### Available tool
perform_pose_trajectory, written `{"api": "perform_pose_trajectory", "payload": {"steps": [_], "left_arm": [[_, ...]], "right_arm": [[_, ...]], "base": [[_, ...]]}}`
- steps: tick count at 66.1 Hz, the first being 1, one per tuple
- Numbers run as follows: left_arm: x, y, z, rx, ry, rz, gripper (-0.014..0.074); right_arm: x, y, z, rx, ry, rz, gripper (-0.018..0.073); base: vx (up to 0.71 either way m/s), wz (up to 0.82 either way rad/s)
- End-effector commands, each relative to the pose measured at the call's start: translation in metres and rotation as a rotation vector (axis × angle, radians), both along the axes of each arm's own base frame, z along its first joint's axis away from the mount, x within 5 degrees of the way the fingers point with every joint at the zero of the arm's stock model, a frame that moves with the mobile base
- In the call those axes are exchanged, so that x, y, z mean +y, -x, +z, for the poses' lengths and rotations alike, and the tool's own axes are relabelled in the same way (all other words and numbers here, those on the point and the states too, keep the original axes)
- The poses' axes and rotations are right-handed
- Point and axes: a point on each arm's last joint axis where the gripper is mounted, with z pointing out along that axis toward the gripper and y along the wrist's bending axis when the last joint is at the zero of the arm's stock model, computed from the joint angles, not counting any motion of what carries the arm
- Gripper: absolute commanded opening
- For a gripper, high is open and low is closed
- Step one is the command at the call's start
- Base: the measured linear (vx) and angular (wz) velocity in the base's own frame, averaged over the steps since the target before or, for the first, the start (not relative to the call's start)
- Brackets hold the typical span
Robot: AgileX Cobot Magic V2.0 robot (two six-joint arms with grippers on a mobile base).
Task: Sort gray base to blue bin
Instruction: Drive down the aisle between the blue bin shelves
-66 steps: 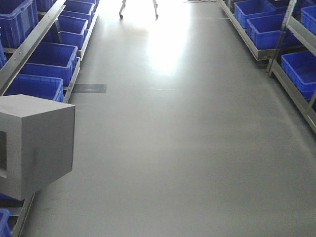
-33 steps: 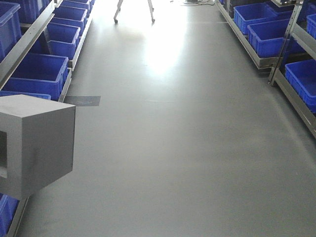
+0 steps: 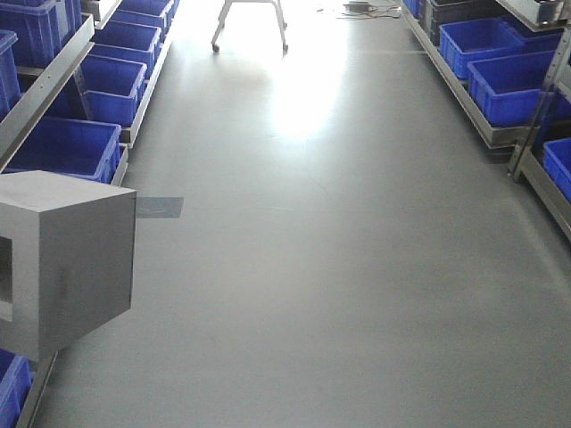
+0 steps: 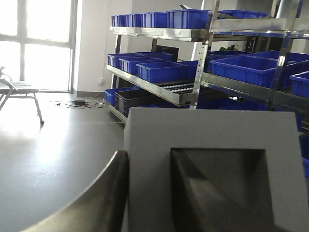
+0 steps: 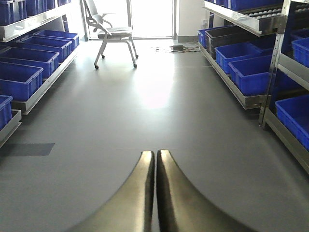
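Gray base (image 3: 67,259) hangs clear of the aisle floor (image 3: 339,267) at 9 o'clock in the front view, its recessed face turned to the left wrist camera, pinched by the left claw (image 4: 207,193), one curved finger (image 4: 104,193) flat against its side. Right claw (image 5: 155,157) hovers with fingers (image 5: 142,193) pressed together over the floor. Blue bins (image 3: 62,147) line metal racks (image 3: 53,85) at 10 and 2 o'clock.

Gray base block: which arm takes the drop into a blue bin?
Left. The left gripper finger sits against the matte gray cube-like block, apparently carrying it, with bright blue plastic crates close on that side. The right gripper is shut and empty.
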Motion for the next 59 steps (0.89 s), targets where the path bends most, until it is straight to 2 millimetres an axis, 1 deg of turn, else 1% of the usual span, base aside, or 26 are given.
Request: {"api": "perform_pose_trajectory", "payload": {"steps": [1, 31, 59], "left_arm": [[0.0016, 0.002, 0.0199, -0.119, 0.067, 0.006, -0.0006], [0.0016, 0.002, 0.0199, -0.119, 0.067, 0.006, -0.0006], [0.0016, 0.002, 0.0199, -0.119, 0.067, 0.006, -0.0006]], "right_arm": [[-0.0004, -0.002, 0.0048, -0.052, 0.018, -0.002, -0.0005], [-0.0004, -0.002, 0.0048, -0.052, 0.018, -0.002, -0.0005], [-0.0004, -0.002, 0.0048, -0.052, 0.018, -0.002, -0.0005]], "base": [[0.41, 0.09], [0.39, 0.05], [0.38, -0.15]]}}
